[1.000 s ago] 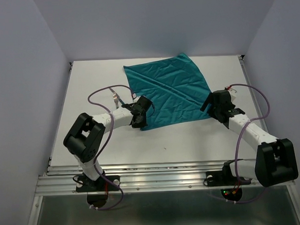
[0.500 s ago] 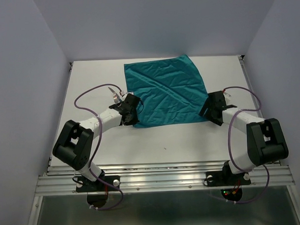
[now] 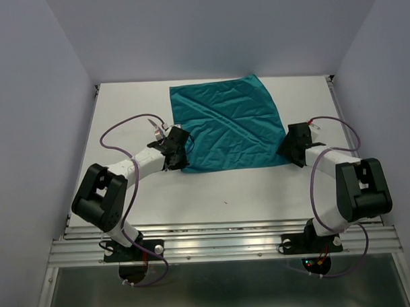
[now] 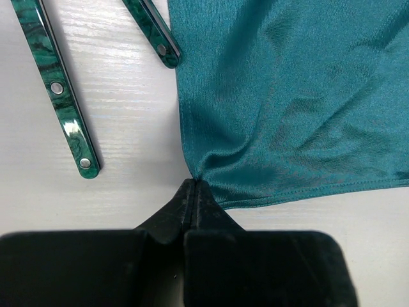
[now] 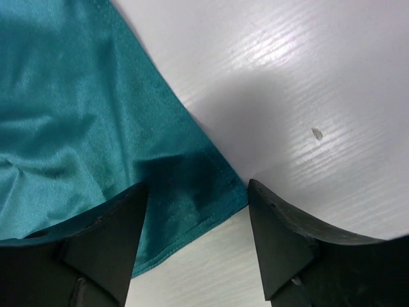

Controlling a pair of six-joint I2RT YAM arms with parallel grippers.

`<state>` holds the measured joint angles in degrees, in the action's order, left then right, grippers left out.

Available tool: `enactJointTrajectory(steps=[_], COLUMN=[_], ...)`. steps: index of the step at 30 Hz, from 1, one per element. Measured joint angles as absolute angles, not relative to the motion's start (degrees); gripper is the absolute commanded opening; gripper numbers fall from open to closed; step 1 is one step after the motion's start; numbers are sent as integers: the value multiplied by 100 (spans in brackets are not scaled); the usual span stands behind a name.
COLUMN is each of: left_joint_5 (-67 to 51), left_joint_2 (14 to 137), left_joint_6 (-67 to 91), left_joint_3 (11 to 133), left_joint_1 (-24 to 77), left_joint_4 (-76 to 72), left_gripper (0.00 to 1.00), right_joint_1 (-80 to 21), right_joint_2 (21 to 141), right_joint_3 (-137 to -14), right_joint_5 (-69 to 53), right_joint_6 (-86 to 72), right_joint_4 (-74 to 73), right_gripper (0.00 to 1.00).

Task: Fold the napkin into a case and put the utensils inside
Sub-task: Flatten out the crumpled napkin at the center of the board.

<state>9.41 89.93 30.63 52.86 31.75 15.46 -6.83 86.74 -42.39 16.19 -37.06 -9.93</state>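
The teal napkin (image 3: 224,126) lies spread flat on the white table, unfolded and lightly creased. My left gripper (image 3: 174,152) is shut on its near-left corner, and the left wrist view shows the cloth bunched at the closed tips (image 4: 193,187). My right gripper (image 3: 295,145) is open, its fingers (image 5: 108,243) straddling the napkin's near-right corner (image 5: 214,192) just above the table. Two utensils with marbled teal handles (image 4: 61,96) (image 4: 153,32) lie left of the napkin. Their silver heads (image 3: 154,131) show beside the left gripper.
The white table (image 3: 226,186) ends in side rails and a metal front rail (image 3: 221,237). Purple cables (image 3: 123,133) loop over both arms. Blue-grey walls close in the back and the sides.
My left gripper has dragged the napkin's near-left corner leftward, squaring the cloth. My right arm has lowered and its jaws have narrowed around the near-right corner.
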Motion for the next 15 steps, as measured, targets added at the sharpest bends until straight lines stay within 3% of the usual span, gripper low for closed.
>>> enactJointTrajectory(steps=[3, 7, 10, 12, 15], left_joint_5=[939, 939, 939, 932, 923], left_joint_2=[9002, 9015, 9015, 9015, 9015], left_joint_6=[3046, 3046, 3046, 3046, 3044], left_joint_3=[5286, 5288, 5297, 5315, 5389], left_joint_1=[3175, 3175, 3173, 3175, 3173], left_joint_4=[1544, 1546, 1549, 1555, 1586], left_gripper=[0, 0, 0, 0, 0], right_joint_1=[-681, -681, -681, -681, -681], right_joint_2=[8750, 8783, 8781, 8746, 8512], right_joint_3=[-4254, -4254, -4248, -4226, -4224], right_joint_5=[1612, 1555, 1503, 1492, 1481], right_joint_6=[-3699, -3721, -3730, -3741, -3736], right_joint_4=[-847, -794, -801, -816, -902], right_gripper=[53, 25, 10, 2, 1])
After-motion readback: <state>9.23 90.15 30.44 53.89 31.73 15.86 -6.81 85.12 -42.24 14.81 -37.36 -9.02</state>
